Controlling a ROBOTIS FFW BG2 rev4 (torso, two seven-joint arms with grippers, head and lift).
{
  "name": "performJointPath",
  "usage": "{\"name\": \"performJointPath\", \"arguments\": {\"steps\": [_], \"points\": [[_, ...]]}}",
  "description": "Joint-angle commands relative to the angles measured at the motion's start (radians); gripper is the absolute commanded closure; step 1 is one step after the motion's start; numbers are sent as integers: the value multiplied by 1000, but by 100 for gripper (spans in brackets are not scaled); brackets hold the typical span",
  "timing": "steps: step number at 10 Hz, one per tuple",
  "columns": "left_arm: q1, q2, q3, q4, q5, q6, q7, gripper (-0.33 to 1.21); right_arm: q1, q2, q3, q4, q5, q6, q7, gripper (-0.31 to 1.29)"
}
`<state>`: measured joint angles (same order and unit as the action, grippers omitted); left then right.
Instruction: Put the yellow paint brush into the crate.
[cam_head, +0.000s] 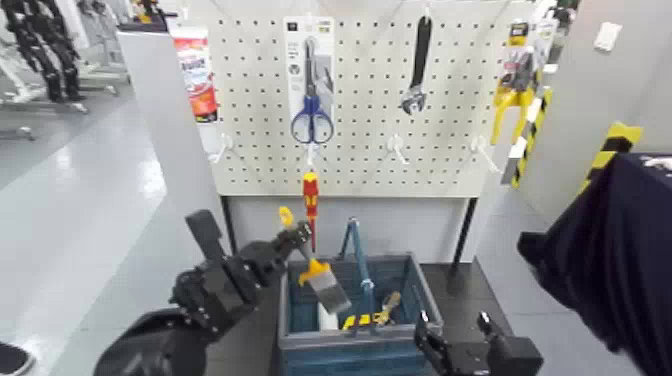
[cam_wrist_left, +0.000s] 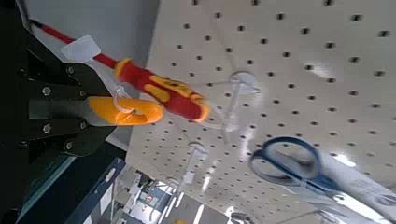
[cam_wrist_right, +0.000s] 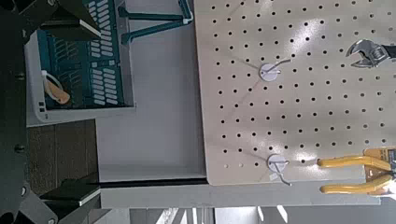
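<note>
My left gripper (cam_head: 297, 243) is shut on the yellow paint brush (cam_head: 318, 275). It holds the brush tilted, bristles down, above the back left of the crate (cam_head: 345, 352). The brush's yellow handle (cam_wrist_left: 131, 110) shows between the fingers in the left wrist view. The crate is dark blue-grey with a blue bail handle (cam_head: 353, 250) and stands on a table below the pegboard; it also shows in the right wrist view (cam_wrist_right: 84, 56). My right gripper (cam_head: 455, 330) is open and empty, low beside the crate's right front corner.
The pegboard (cam_head: 370, 150) behind the crate holds blue scissors (cam_head: 312, 120), a red-and-yellow screwdriver (cam_head: 310, 190), a wrench (cam_head: 417, 70) and yellow pliers (cam_head: 515, 95). Several small tools lie in the crate. A person's dark sleeve (cam_head: 610, 250) is at the right.
</note>
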<state>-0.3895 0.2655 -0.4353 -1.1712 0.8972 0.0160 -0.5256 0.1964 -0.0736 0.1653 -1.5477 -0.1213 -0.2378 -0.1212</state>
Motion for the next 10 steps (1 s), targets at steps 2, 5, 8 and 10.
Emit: {"name": "performJointPath", "arguments": {"steps": [2, 5, 8, 10], "points": [[-34, -18, -100, 139, 46, -4, 15, 119, -2, -2, 0, 3, -4, -6, 2, 14], [-45, -25, -122, 156, 51, 10, 30, 104, -2, -2, 2, 4, -6, -9, 2, 14], [-42, -23, -132, 147, 52, 1, 49, 5, 0, -2, -1, 3, -6, -9, 2, 14], [-31, -20, -126, 116, 34, -28, 85, 1, 1, -3, -3, 3, -6, -9, 2, 14]]}}
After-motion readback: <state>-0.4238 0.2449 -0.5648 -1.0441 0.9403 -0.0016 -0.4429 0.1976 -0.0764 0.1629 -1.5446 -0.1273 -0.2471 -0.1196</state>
